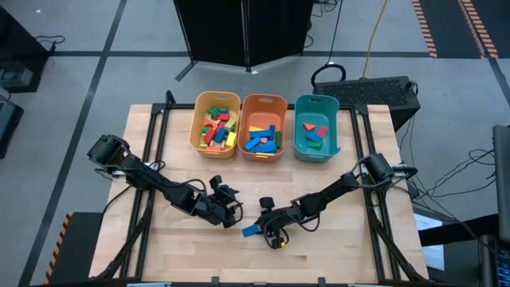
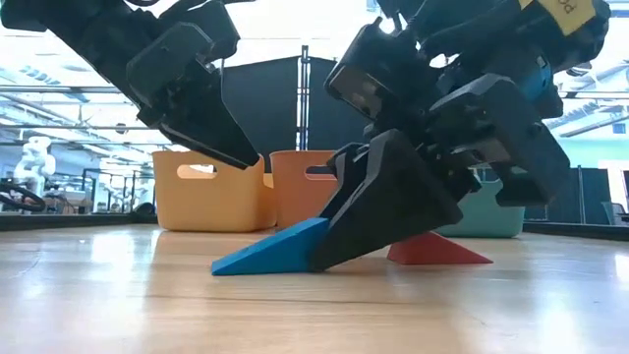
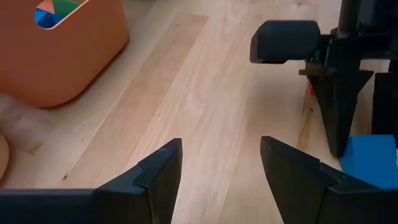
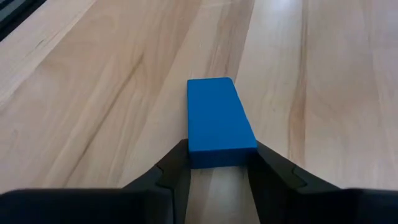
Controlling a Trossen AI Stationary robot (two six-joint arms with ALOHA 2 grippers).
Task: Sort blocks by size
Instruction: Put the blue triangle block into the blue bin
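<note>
A blue block [image 4: 219,124] lies on the wooden table near its front middle, also seen in the high view [image 1: 251,230]. My right gripper [image 4: 219,163] is shut on its end nearest the wrist. My left gripper [image 3: 221,162] hangs open just left of it [image 1: 229,206], above bare wood, with nothing between its fingers. In the low view a red wedge-shaped block [image 2: 437,251] rests flat on the table behind my right gripper. More blocks fill the three bins at the back. My right gripper pinches the blue block's two long sides [image 4: 193,152] between its two fingers, at the end nearest the wrist. The fingers [image 2: 383,206] slant down from the table's right side and lie along the block. The block's underside [image 2: 260,270] rests on the table.
Three bins stand in a row at the table's far edge: yellow [image 1: 197,119], orange [image 1: 243,119] and teal [image 1: 297,119], each holding blocks. The orange bin [image 3: 56,68] shows ahead of my left gripper. Bare wood lies between the bins and both grippers.
</note>
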